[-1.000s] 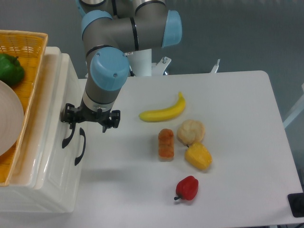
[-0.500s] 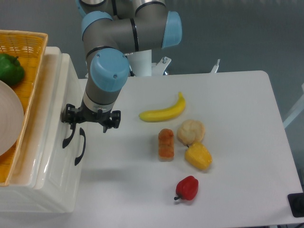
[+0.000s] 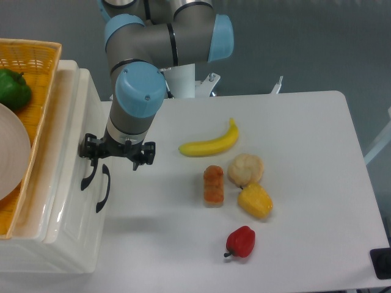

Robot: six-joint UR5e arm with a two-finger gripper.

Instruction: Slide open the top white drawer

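The top white drawer sits closed in the cream-white cabinet at the left, its black curved handle on the front face. My gripper hangs right at the cabinet front, just above the handles. Its black fingers are spread wide, and the left one is next to the upper end of the top handle. Nothing is visibly clamped between them. The second drawer's handle lies just right of and below the first.
A yellow wicker basket with a green pepper and a pale plate rests on the cabinet. On the white table lie a banana, an orange snack piece, a bun, a yellow pepper and a red pepper.
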